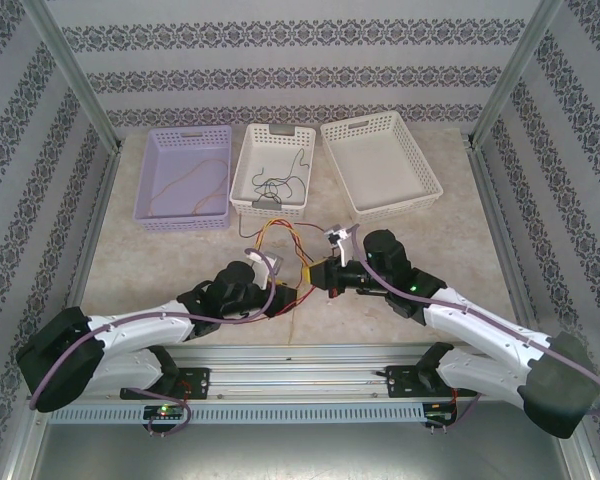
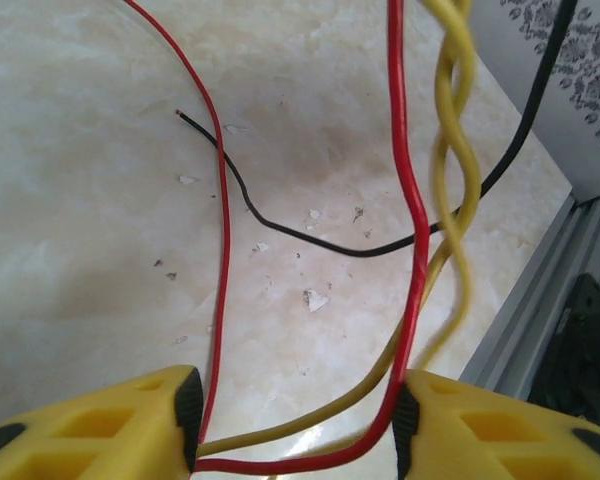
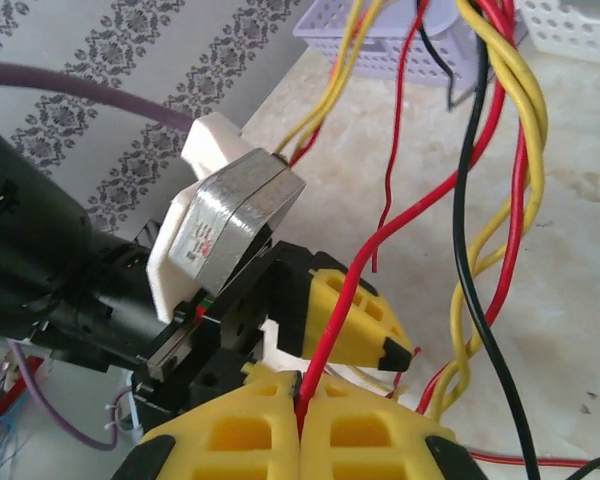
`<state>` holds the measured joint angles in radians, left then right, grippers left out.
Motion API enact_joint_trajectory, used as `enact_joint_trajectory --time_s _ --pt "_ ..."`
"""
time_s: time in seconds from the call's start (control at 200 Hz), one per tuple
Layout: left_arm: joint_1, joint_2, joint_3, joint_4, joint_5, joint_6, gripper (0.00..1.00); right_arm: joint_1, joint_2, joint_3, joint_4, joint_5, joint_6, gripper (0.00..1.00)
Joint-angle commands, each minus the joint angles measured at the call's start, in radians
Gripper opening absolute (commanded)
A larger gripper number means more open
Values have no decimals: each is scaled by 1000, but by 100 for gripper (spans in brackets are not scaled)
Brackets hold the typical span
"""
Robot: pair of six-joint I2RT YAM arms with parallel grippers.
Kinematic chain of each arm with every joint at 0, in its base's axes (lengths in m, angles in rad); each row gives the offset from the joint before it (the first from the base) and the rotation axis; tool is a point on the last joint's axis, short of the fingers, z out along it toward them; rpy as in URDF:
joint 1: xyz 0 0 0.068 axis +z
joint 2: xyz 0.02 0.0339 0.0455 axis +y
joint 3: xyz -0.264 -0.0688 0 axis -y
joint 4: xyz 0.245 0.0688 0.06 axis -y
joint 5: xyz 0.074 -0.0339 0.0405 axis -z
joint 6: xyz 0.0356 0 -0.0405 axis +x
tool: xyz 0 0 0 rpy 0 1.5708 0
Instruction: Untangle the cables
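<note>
**Red thin wire [image 2: 397,100] first, then the yellow twist**

Right gripper [image 3: 300,412] has its jaws clenched on the red wire, right at the tips. Left gripper [image 2: 295,430] has its jaws released and spread wide, with the red wire and 1 yellow strand just running through the gap.

The bundle hangs between the 2 grippers above the pale marbled bench [image 2: 90,200], just in front of the white lattice plastic basket [image 1: 273,168]. The 2 thin yellow wires [image 2: 456,222] are wound round each other. A thin black wire [image 2: 320,243] lies slack on the bench, passing under them.

My take: use the right grip as the anchor, close the left jaws on the red wire only, and draw it sideways slowly. If the yellow pair gets pinched too, the twist will probably tighten. Go gentle, these look floppy and likely to snag.
</note>
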<state>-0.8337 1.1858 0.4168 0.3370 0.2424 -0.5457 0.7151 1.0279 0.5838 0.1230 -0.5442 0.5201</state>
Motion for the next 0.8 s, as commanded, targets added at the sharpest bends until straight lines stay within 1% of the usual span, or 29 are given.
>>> enact_joint_trajectory --time_s 0.0,0.135,0.275,0.385,0.52,0.575,0.654,0.794 --pt "15 5 8 65 24 16 40 -3 0 5 46 -49 -6 0" --pt "16 -17 2 57 15 16 19 -4 -13 8 23 -32 -15 0" --pt "20 -51 -10 27 -1 18 0 -12 -34 7 -6 4 -22 0" --pt "22 -109 -26 -20 -37 18 0 -35 -54 10 -69 93 -26 0" --pt "27 -229 -41 -129 -95 25 0 -116 -79 -6 -132 189 12 0" --pt "31 -274 -34 -200 -114 31 0 -161 -93 -25 -145 223 40 0" --pt "34 -329 -8 -324 -155 38 0 -233 -106 -48 -155 236 76 0" --pt "45 -390 77 -575 -273 37 0 -338 -110 -54 -195 240 110 0"
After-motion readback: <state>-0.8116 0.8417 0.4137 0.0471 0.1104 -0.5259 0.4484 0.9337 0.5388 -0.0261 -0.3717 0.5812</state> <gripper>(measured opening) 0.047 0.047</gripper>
